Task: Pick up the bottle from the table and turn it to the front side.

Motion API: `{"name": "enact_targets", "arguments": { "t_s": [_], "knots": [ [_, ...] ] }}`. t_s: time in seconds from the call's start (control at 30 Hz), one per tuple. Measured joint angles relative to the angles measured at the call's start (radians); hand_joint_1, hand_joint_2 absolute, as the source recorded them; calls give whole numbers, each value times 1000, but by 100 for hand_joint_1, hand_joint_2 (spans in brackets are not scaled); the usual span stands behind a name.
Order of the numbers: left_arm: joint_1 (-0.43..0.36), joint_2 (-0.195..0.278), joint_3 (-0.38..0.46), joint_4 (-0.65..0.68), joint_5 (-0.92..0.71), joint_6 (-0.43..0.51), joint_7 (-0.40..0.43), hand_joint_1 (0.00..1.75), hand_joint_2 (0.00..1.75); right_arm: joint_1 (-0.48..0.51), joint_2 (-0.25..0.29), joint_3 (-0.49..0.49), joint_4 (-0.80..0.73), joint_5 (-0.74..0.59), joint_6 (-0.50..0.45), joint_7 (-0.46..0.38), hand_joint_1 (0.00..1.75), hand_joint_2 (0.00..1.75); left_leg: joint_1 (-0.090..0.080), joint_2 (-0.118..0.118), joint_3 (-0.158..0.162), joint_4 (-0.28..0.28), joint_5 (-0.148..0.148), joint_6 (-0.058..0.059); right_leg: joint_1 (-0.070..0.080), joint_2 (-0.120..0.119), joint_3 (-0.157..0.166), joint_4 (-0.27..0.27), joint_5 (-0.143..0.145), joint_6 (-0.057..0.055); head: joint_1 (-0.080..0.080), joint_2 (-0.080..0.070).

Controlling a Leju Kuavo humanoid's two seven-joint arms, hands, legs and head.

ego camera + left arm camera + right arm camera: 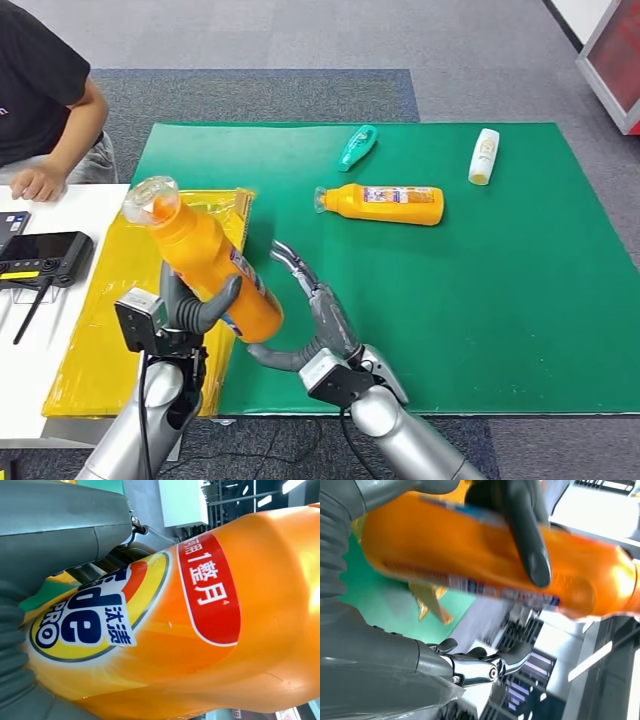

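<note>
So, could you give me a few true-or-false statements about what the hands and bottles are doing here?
1. The left hand holds an orange bottle off the table. True.
2. The right hand grips the green bottle. False: it holds nothing, and that bottle lies far off on the green mat.
3. A second orange bottle lies on its side. True.
4. The white bottle sits on the yellow sheet. False: it lies on the mat.

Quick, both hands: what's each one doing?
Left hand: holding the orange bottle, lifted off the table.
Right hand: open, holding nothing, just beside the bottle.
</note>
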Motion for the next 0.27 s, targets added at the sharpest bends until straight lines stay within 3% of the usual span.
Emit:
{"name": "enact_targets", "arguments": {
  "t_s": [0.27],
  "knots": [
    [31,0,-3,-21,-7,-2,0,175,175,20,-1,-33,-22,29,-73,-20,0,175,0,0,0,0,0,0,0,0,0,0,0,0,0,0]
  ]
}}
